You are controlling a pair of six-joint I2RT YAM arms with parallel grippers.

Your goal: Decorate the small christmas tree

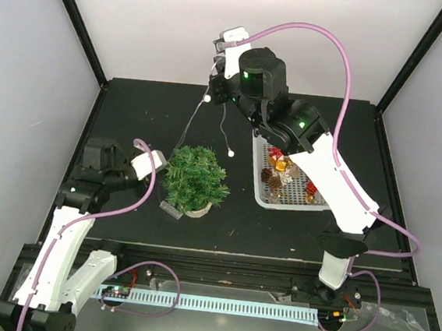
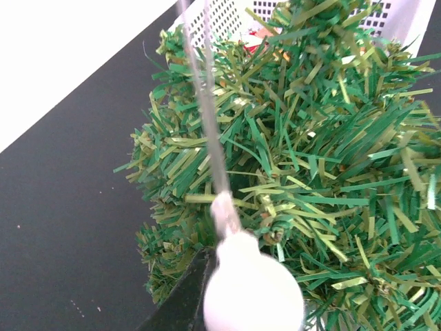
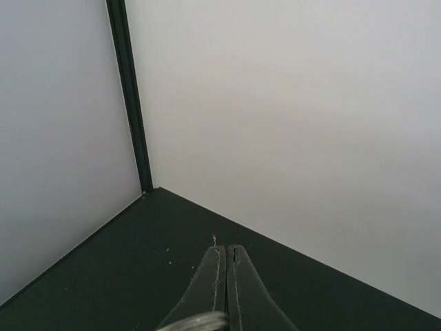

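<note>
Hanging from the closed right pincer (image 3: 225, 249), the light string (image 2: 251, 286) isn't yet on the bare small christmas tree (image 1: 196, 179); left pincer (image 1: 162, 164) closed too.

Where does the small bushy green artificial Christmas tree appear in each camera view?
Top external: the small christmas tree is left of centre, just left of the white plastic mesh basket.
Left wrist: close up, filling centre and right, with the basket behind it at the top.
Right wrist: not in it.
Shared landmark: the black tabletop, in all three.
</note>
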